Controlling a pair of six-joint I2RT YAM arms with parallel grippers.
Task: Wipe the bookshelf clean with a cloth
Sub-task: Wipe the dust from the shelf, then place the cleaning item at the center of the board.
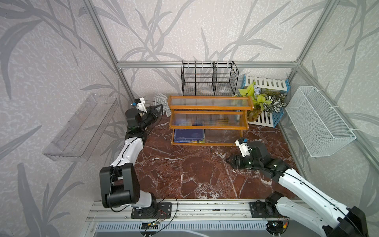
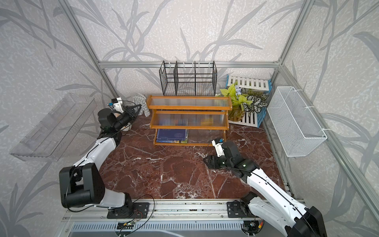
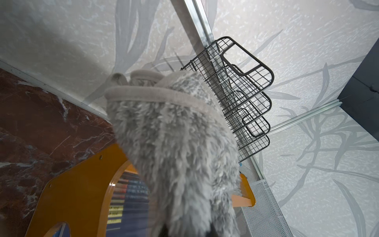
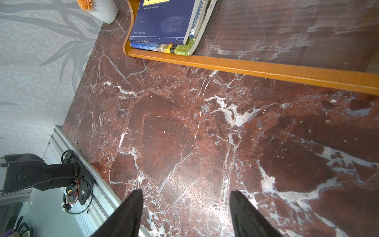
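**ITEM 1: left claw** (image 1: pixel 161 106). Closed on the cloth (image 1: pixel 159 99). Its pads are hidden under the pile in the wrist view. Held up off the desk (image 1: pixel 184 170), at left end of bookshelf (image 1: pixel 209 107), approx. level w/ top tier.
Step in hand (est.): get cloth onto top tier & start the wipe. To do it well:
- lay the slack part of the rag flat on the ribbed clear panel before any sweep
- press lightly, as the panel looks thin
- run along the ribs twd the right end in one pass, not across
- keep claw tips above the raised wood rim so only fabric drags
- grip firm, since a limp rag prob. bunches if it snags the end post
- lower tiers after; books (image 1: pixel 188 135) take up bottom tier's left half, so wipe round them

**ITEM 2: cloth** (image 3: pixel 174 153). Grey, shaggy, hemmed edge. Sticks out past the left claw's tips, betw. claw & the bookshelf's (image 3: pixel 78 195) left side. Just beside top tier's end; can't tell if touching. Not on any panel yet.

**ITEM 3: bookshelf.** Centre-back of desk, 3 stepped tiers, in front of black wire rack (image 1: pixel 209 80). Left end is by left claw; right-front foot is near right claw.

**ITEM 4: right claw** (image 1: pixel 228 160). Open, empty, jaws spread low over bare desk. In front of the bookshelf's (image 4: pixel 246 69) right half, clear of its bottom rail. Well apart fr. cloth. Prob. no role unless shelf slides; then brace right end.
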